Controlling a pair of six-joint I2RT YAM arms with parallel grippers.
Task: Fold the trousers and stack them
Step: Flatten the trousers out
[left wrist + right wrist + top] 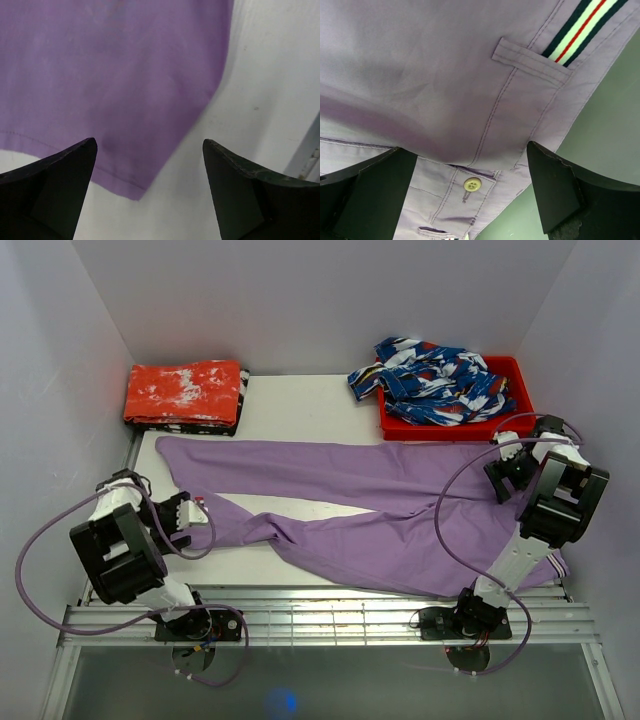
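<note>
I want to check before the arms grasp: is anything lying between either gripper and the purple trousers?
Nothing visible is in the way. The left gripper hangs open over a leg end of the trousers, and the right gripper hangs open over the waistband.

No text, label, brand, number or sign can be read in any view.

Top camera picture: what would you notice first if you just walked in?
The big lilac-purple cloth trousers stand out first, spread across the middle of the table. Next come the red plastic bin at the back right, holding a crumpled blue-white-red patterned garment, and the folded red-orange cloth with white blotches at the back left.
</note>
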